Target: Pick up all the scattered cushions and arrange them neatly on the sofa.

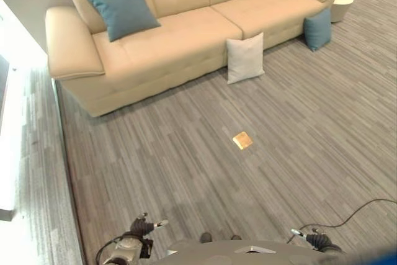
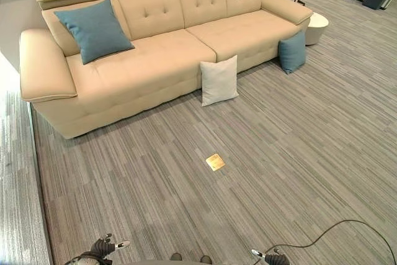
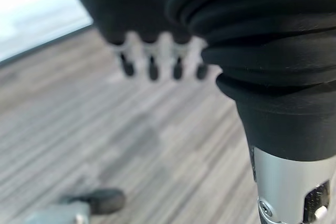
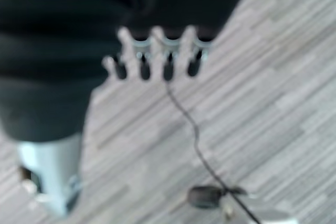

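Stretching across the back of the room is the cream sofa (image 1: 186,41), tufted and smooth like leather, with broad padded arms. On its left seat a big teal cushion (image 1: 121,7) already leans against the backrest. Down on the grey striped carpet (image 1: 279,153), a white cushion (image 1: 245,58) stands propped against the sofa front, and a smaller teal cushion (image 1: 317,28) leans at the far right end, near a round pale side table (image 1: 341,1). Both look plump, square, woven-cloth covered: light, soft, squashy, nothing fragile, so my call is a pinch at the top edge or a corner. A small gold plate (image 1: 242,140) lies flat on the carpet, well apart from them. Low at the near edge, the left hand (image 1: 144,225) and right hand (image 1: 316,238) hang empty, fingers straight and relaxed, grasping nothing.
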